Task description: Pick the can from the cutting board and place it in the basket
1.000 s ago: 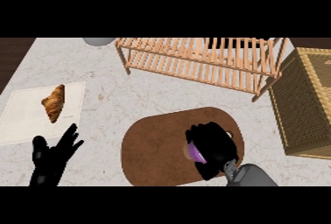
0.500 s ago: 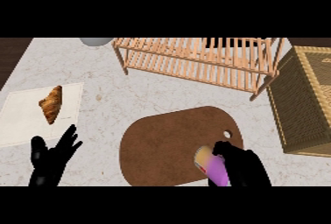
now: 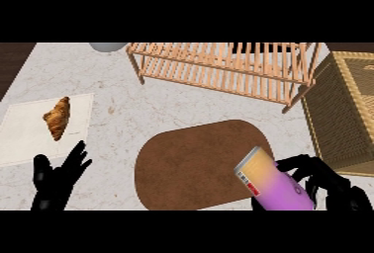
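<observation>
Bright, even, diffuse light lies flat across the whole pale counter.

Lower end of can cut by view's bottom edge; can covers cutting board near-right rim. Right hand partly behind can, wrist out of view. Left hand wrist cut off. Basket at bench right edge runs out of view. Grey round thing at far edge: only a sliver, can't identify. Rack top cropped.
</observation>
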Action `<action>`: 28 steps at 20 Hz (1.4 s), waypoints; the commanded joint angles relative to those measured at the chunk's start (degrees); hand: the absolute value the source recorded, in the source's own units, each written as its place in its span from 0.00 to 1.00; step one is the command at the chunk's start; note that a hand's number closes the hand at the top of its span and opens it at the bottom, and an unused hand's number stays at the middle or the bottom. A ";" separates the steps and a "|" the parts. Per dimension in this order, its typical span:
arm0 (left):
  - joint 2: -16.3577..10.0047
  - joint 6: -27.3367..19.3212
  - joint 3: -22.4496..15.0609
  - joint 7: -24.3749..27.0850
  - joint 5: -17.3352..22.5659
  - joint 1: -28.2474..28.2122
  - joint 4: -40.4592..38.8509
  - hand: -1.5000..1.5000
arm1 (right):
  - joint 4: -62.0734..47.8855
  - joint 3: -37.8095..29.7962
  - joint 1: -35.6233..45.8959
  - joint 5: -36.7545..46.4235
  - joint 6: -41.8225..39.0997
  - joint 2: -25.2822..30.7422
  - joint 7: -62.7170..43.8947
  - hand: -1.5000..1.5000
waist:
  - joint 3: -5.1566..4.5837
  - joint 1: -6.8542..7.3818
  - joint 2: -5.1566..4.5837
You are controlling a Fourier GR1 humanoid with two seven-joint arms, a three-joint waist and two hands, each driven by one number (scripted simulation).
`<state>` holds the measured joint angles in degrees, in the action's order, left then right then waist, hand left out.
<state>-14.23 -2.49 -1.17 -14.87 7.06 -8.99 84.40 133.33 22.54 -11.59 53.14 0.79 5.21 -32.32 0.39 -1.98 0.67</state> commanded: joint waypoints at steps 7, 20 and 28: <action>0.78 0.45 -0.15 1.30 -1.03 0.61 -5.09 0.50 | 13.78 -20.22 14.93 -8.12 -11.29 1.51 -15.60 1.00 | -0.54 0.70 -0.58; 1.05 0.62 -0.74 -0.81 -1.73 0.90 -3.20 0.50 | -10.95 -54.83 38.28 -29.93 -23.25 15.90 -14.83 1.00 | -0.34 1.39 -0.58; 1.24 2.70 0.43 0.05 -1.80 3.36 -5.93 0.50 | -28.16 -56.61 37.79 -29.71 -20.46 22.62 -2.19 1.00 | -0.38 2.22 -0.81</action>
<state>-13.34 -1.23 -0.99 -15.49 5.27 -6.69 83.01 113.18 -32.93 26.00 23.91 -21.56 25.93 -40.73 0.37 0.05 0.30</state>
